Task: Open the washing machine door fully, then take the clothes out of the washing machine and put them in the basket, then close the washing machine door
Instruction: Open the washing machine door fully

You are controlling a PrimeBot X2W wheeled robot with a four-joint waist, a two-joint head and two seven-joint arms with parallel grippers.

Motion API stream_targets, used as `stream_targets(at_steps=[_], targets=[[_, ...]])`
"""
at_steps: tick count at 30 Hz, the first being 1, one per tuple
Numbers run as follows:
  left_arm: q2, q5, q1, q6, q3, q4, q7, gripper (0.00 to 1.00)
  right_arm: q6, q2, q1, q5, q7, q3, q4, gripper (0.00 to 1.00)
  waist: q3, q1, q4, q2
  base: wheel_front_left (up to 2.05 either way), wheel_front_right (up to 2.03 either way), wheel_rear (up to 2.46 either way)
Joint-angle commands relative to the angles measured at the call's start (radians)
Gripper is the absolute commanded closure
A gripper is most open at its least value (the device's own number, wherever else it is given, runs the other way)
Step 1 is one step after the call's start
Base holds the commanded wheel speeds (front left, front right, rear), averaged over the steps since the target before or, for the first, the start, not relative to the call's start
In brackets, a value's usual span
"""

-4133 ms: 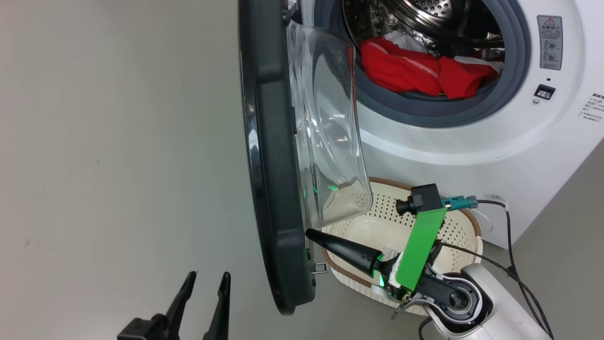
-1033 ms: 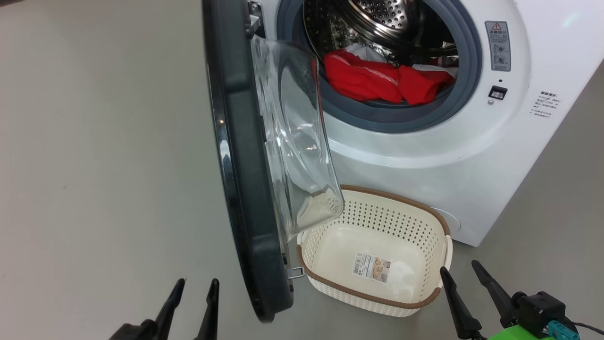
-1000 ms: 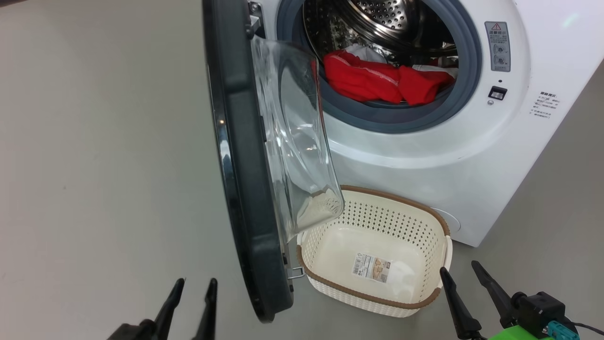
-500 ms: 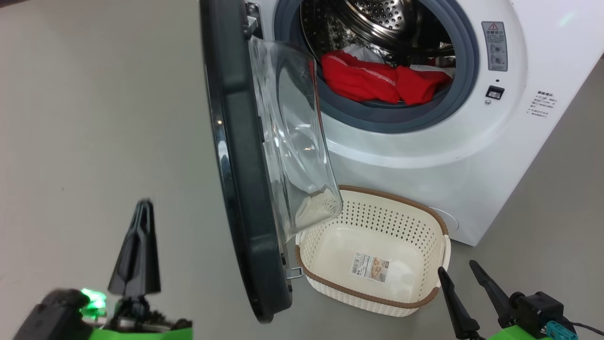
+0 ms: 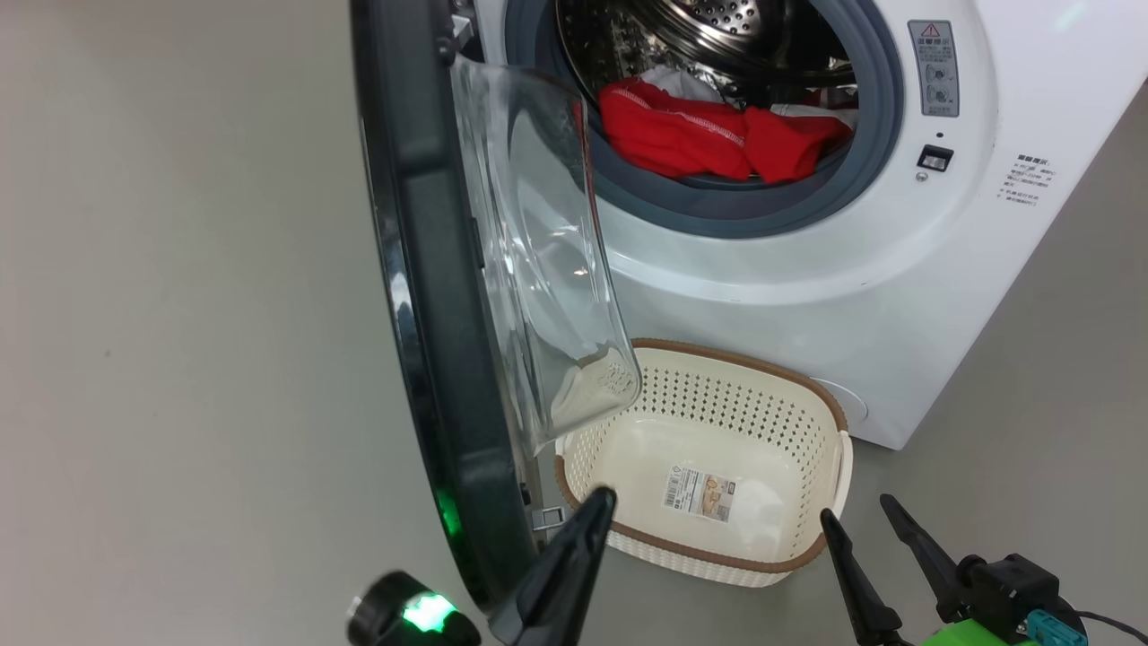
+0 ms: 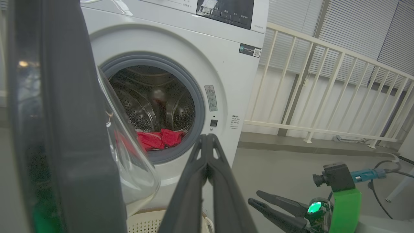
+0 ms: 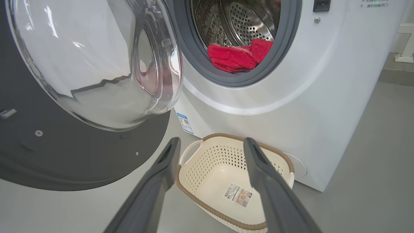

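Note:
The white washing machine (image 5: 807, 269) has its door (image 5: 421, 314) swung out, black rim edge-on to the head view, glass bowl (image 7: 97, 64) facing the drum. Red clothes (image 5: 708, 135) with some white fabric lie at the drum's mouth, also in both wrist views (image 6: 158, 139) (image 7: 236, 55). The cream basket (image 5: 717, 404) stands on the floor below the opening, with nothing in it but a label. My left gripper (image 5: 603, 496) is shut on nothing, just right of the door's lower edge by the basket's near-left corner. My right gripper (image 5: 856, 509) is open, near the basket's right end.
Grey floor spreads left of the door and right of the machine. A white railing (image 6: 323, 97) and blinds stand beyond the machine's right side. A dark cable (image 6: 381, 168) trails on the floor near my right arm.
My left gripper has shut and swung from the lower left across to the right of the door's lower edge. The right gripper has opened and moved lower. The camera has shifted slightly.

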Motion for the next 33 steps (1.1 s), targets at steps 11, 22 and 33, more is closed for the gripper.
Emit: stream_targets(at_steps=[11,22,33], targets=[[0.002,-0.144,-0.041,0.041,0.070,0.213,-0.005,1.00,0.008,-0.014,-0.036,-0.005,-0.009,0.027,-0.024,0.00,0.016,0.0000,0.000,0.0000,0.00,0.00,0.00],[0.002,-0.153,-0.022,0.093,0.225,0.214,-0.005,1.00,0.008,-0.019,-0.045,-0.008,-0.009,0.027,-0.031,0.00,0.033,0.0000,0.017,0.0000,0.00,0.00,0.00],[0.002,-0.125,-0.009,0.082,0.500,0.210,-0.005,1.00,0.008,-0.027,-0.060,-0.008,-0.009,0.037,-0.036,0.00,0.053,0.0000,0.012,0.0000,0.00,0.00,0.00]])
